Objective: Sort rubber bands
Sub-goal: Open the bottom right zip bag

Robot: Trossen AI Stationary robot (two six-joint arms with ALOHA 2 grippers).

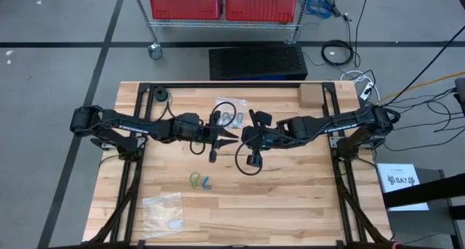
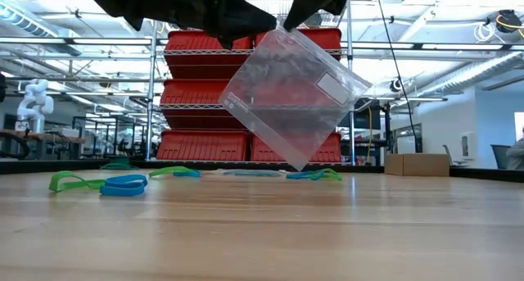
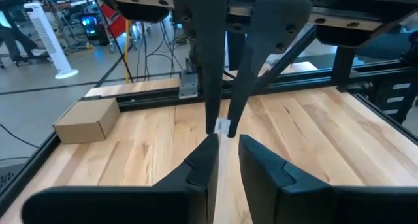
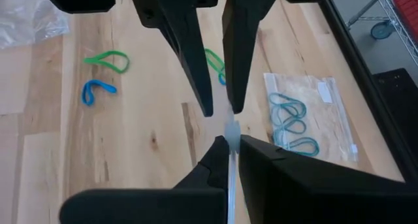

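On the bench (image 1: 290, 198), both arms reach in from the sides and meet at the middle, grippers nose to nose.

In the air between them hangs a clear zip bag (image 2: 291, 92), tilted, one corner pointing down, just above the wood; cannot tell if anything is inside it.

The right gripper (image 4: 230, 142) has its fingers pressed together, clamped on the top edge of that bag. The left gripper (image 3: 226, 142) faces it, fingers a little apart with a visible gap, the bag's thin edge running into that gap; not pinching it as far as can be seen.

At the front left of the bench lies a crumpled clear bag (image 1: 163, 209), flat, contents not readable.

Toward the back, just behind the grippers, a second zip bag (image 4: 300, 119) lies flat with several blue rubber bands (image 4: 292, 116) inside it.

A small cardboard box (image 1: 310, 95) sits at the back right, by the frame rail.

Loose bands lie on the bare wood in front of the grippers, between them and the crumpled bag: a green rubber band (image 4: 108, 59) and a blue rubber band (image 4: 98, 91), near each other, touching or not cannot be told. One more green band (image 4: 214, 61) lies half hidden behind the left gripper's fingers, beside the flat bag. No gripper touches any loose band.
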